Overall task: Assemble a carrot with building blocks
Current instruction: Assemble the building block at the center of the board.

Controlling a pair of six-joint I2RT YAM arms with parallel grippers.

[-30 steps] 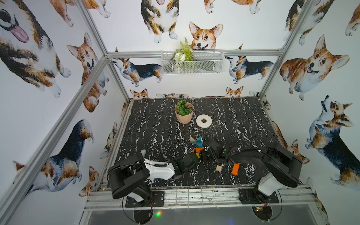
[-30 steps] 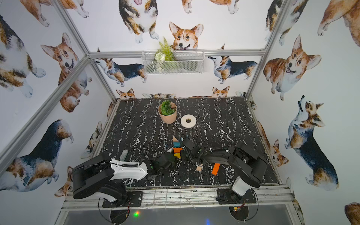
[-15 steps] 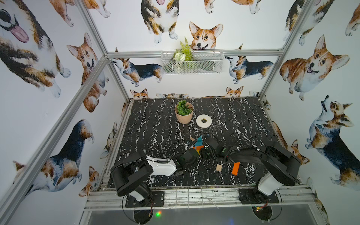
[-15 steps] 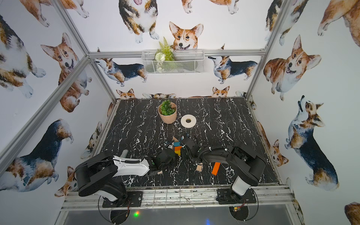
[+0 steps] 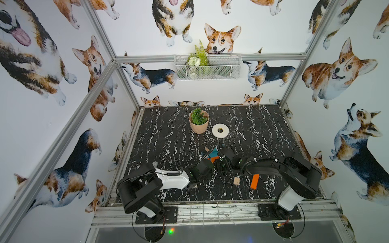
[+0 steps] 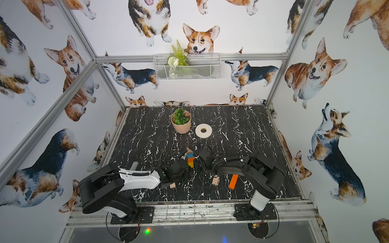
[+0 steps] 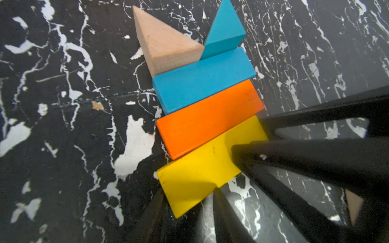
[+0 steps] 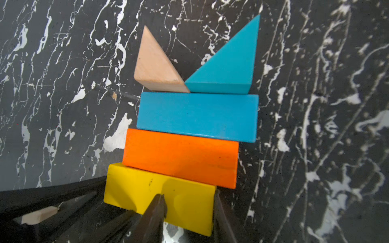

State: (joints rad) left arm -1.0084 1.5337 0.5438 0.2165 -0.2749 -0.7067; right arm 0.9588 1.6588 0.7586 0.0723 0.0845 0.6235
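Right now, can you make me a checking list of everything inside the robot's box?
Surface: black marble table.
Job's things: carrot has wood triangle, blue triangle, blue bar, orange bar and yellow bar in a column; spare orange bar, wood block and second wood block lie loose.
Clutter: potted plant, tape roll.
End effectors: left end effector and right end effector open, tips at the yellow bar.
Cables: black cable along the right arm.
Surroundings: corgi walls, wire basket.
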